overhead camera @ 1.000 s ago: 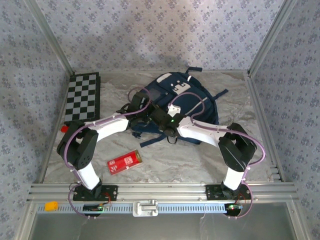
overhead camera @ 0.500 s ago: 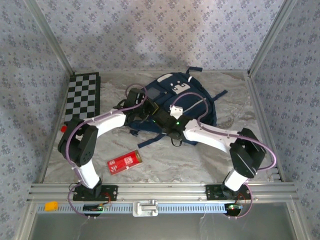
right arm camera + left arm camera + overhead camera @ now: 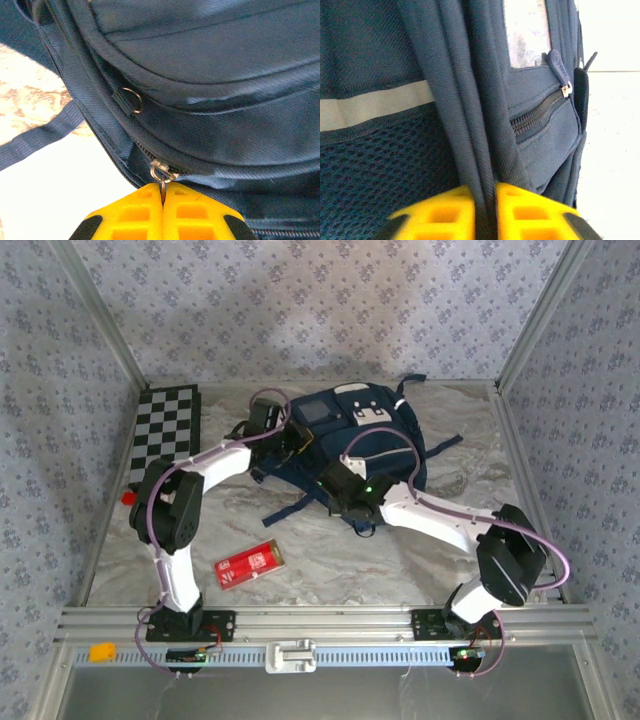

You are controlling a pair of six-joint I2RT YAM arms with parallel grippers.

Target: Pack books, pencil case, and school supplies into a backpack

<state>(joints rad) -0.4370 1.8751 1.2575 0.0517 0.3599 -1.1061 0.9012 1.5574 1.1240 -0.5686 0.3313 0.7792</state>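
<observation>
The backpack (image 3: 385, 445) lies toward the back of the tabletop (image 3: 330, 560). The left gripper (image 3: 487, 212) is clenched on a ridge of its navy fabric, beside a side zip. The right gripper (image 3: 162, 202) pinches a zipper pull (image 3: 161, 173) at its near edge. The pencil case (image 3: 251, 563) lies apart, in front of the left arm.

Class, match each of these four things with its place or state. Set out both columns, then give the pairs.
Things:
1. pencil case
2. chequered board
3. left gripper
4. right gripper

Places or states:
A. shut on a metal zip pull
B. flat at the far left of the table
C. shut on a fold of the backpack
D. red, lying nearer than the backpack

Pairs: 1-D, 2-B, 3-C, 4-A
</observation>
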